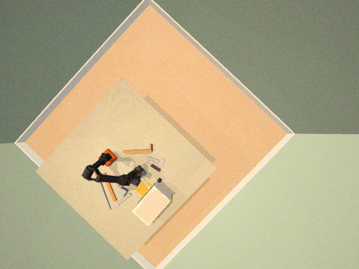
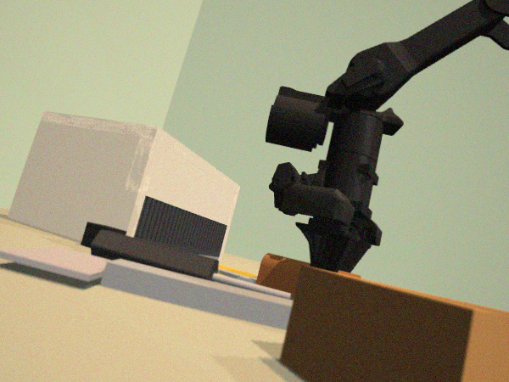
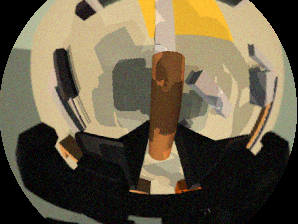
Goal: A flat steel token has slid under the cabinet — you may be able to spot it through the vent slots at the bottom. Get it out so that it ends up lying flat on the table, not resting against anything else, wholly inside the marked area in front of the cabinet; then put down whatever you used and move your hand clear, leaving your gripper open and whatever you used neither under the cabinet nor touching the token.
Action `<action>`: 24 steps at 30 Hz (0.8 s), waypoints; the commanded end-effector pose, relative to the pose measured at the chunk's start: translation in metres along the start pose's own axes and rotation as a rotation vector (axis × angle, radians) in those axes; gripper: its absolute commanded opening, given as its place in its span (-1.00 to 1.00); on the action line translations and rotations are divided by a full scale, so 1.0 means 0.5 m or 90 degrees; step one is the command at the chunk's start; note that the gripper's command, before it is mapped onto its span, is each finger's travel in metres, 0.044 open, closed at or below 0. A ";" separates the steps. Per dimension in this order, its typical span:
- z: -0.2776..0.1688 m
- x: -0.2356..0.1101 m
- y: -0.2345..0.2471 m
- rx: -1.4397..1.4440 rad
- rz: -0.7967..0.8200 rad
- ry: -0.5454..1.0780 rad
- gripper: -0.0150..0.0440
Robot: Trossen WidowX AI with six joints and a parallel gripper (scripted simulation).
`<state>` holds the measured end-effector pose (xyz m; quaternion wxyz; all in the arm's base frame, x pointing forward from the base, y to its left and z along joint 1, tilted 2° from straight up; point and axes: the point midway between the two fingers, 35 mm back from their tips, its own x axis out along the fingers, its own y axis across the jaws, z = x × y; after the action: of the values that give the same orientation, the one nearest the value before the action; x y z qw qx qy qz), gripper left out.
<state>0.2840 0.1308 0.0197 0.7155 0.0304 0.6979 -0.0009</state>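
Well, the black arm bends down over the middle of the counter, and its claw is clamped on a brown stick. From the wrist view that stick pokes straight out from between the fingers toward a yellow patch on the counter, with a pale strip lying beyond its tip. The white cabinet sits toward the counter's lower right edge, its dark slotted vent low on the front face. I cannot make out the token through those slots or anywhere else.

A dark flat bar lies beside a grey slab in front of the cabinet. Up near the middle of the counter an orange L-shaped piece lies apart from the rest. Under the arm, toward the lower left edge, an orange strip and a thin grey rod lie side by side. The arm's orange base stands toward the counter's left corner.
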 end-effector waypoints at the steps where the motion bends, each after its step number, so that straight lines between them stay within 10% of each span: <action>1: -0.014 0.002 0.000 0.003 -0.001 0.003 -0.49; 24: -0.075 0.002 0.003 0.003 0.000 0.004 -0.49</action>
<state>0.2527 0.1336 0.0187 0.7145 0.0305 0.6989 -0.0013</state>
